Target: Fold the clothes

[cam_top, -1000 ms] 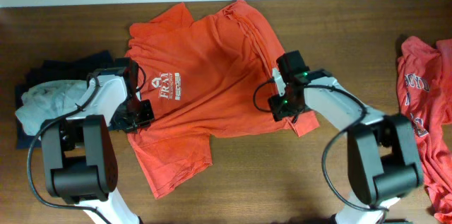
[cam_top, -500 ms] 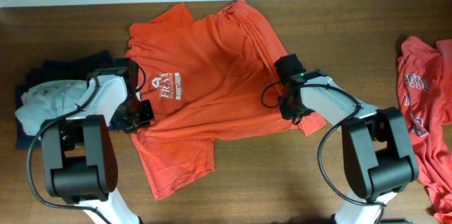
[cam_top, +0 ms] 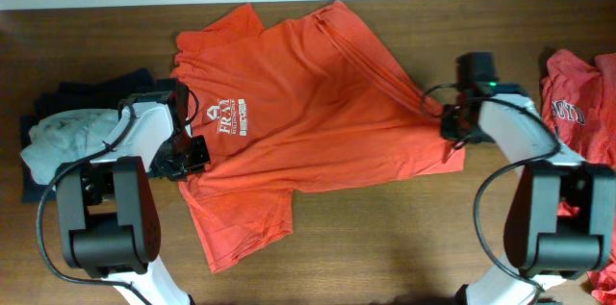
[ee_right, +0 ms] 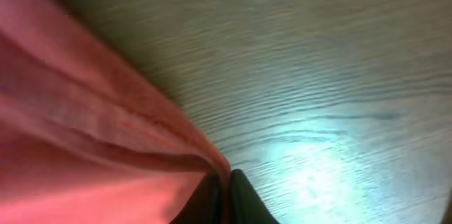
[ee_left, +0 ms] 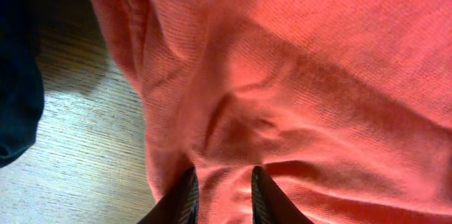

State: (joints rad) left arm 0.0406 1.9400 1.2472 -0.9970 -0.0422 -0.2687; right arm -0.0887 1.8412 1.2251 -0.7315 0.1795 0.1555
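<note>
Fabric lies flatter — right gripper (cam_top: 449,124), clamped on the orange-red T-shirt (cam_top: 289,113), has dragged its side toward the table's (cam_top: 385,247) right edge; left gripper (cam_top: 186,156) rests part open on the opposite side, readying a fold.

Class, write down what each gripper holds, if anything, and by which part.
Only the right gripper holds the spread orange-red T-shirt: left gripper rests part open on fabric beside the white logo, right gripper pinches the opposite edge.

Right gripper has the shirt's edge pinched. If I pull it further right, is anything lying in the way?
Nothing right beside the right gripper: bare table shows past the pinched T-shirt edge. Further right, a second orange-red shirt lies at the table's edge; a long pull would probably reach it.
</note>
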